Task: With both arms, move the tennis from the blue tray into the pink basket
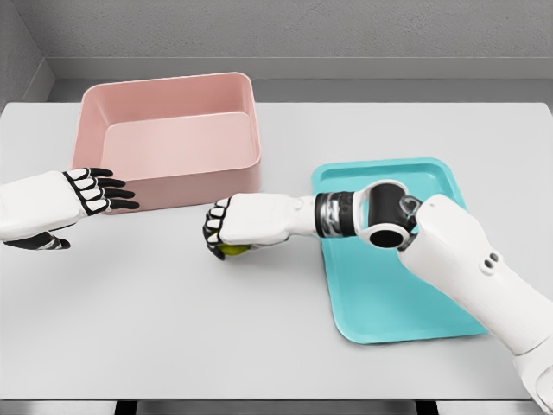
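Right hand [232,226] grips the tennis ball [233,251] over the table [173,328], off the blue tray [415,303]; pink basket [173,112] lies at 11 o'clock, open left hand [91,192] at 9 o'clock.

Two glossy white moulded arms. Left hand [65,206]: white palm shell, black finger segments with white knuckle plates. Right hand [235,226]: same white-and-black build. Right wrist carries a ribbed black-and-silver metal collar [335,213]; beside it a round black joint hub [386,219]. Two small dark screw holes on the forearm shell.
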`<move>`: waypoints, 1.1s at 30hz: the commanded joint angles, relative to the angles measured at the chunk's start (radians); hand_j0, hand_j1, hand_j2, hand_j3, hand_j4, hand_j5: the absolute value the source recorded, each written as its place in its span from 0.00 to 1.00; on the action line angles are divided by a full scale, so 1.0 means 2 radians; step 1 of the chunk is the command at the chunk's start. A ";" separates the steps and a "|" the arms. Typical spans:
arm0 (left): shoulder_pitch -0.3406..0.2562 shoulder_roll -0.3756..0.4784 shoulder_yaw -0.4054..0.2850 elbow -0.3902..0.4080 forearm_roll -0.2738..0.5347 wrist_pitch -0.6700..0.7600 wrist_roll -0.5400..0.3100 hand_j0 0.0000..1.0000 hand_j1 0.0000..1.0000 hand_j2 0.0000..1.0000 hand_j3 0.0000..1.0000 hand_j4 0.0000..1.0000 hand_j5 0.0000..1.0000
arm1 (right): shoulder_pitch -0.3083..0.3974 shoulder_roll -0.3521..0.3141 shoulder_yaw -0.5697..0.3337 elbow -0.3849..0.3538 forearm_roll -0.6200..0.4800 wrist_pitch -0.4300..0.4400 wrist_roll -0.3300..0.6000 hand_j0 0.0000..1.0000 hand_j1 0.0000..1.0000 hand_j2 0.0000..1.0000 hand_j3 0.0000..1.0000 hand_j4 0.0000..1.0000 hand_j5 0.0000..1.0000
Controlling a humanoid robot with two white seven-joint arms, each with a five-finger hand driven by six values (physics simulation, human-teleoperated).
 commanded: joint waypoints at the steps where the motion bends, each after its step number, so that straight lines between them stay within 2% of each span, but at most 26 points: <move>1: 0.000 0.001 0.000 0.000 0.003 0.000 0.000 1.00 1.00 1.00 1.00 1.00 1.00 | -0.002 0.018 0.006 0.026 0.001 0.002 0.000 0.31 0.31 0.31 0.31 0.31 0.31; 8: 0.000 0.001 0.000 -0.001 0.003 0.000 0.000 1.00 1.00 1.00 1.00 1.00 1.00 | -0.002 0.037 0.020 0.053 0.015 0.002 -0.001 0.31 0.31 0.31 0.31 0.31 0.31; 14: 0.000 0.001 0.000 -0.001 0.003 0.000 0.000 1.00 1.00 1.00 1.00 1.00 1.00 | -0.001 0.037 0.020 0.054 0.016 0.002 0.000 0.35 0.35 0.35 0.35 0.35 0.35; 15: 0.000 0.001 0.000 -0.001 0.003 0.000 0.000 1.00 1.00 1.00 1.00 1.00 1.00 | -0.001 0.037 0.020 0.053 0.016 0.002 0.000 0.56 0.56 0.56 0.56 0.56 0.56; 16: 0.000 0.001 0.000 -0.001 0.003 0.000 0.000 1.00 1.00 1.00 1.00 1.00 1.00 | 0.000 0.037 0.020 0.054 0.016 0.002 0.000 0.90 0.90 0.90 0.90 0.90 0.90; 17: 0.000 0.001 0.000 -0.001 0.003 0.000 0.000 1.00 1.00 1.00 1.00 1.00 1.00 | 0.000 0.037 0.019 0.053 0.017 0.002 0.000 0.97 0.97 0.97 0.97 0.97 0.97; 24: 0.000 0.001 0.000 -0.001 0.003 0.000 0.000 1.00 1.00 1.00 1.00 1.00 1.00 | -0.001 0.025 0.013 0.046 0.015 0.002 0.000 1.00 1.00 1.00 1.00 1.00 1.00; 26: 0.000 0.001 0.000 0.000 0.003 0.000 0.000 1.00 1.00 1.00 1.00 1.00 1.00 | 0.001 0.005 -0.013 0.013 0.014 0.002 0.000 1.00 1.00 1.00 1.00 1.00 1.00; 30: 0.000 -0.005 0.000 0.001 -0.001 0.000 -0.001 1.00 1.00 1.00 1.00 1.00 1.00 | 0.010 -0.022 -0.076 -0.082 0.010 0.002 -0.002 1.00 1.00 1.00 1.00 1.00 1.00; 32: 0.001 -0.017 -0.001 0.000 -0.011 0.000 -0.002 1.00 1.00 1.00 1.00 1.00 1.00 | 0.022 -0.033 -0.125 -0.108 0.007 0.002 -0.006 1.00 1.00 1.00 1.00 1.00 1.00; 33: 0.000 -0.026 -0.009 0.000 -0.024 0.000 -0.002 1.00 1.00 1.00 1.00 1.00 1.00 | 0.035 -0.048 -0.168 -0.130 -0.007 0.002 -0.007 1.00 1.00 1.00 1.00 1.00 1.00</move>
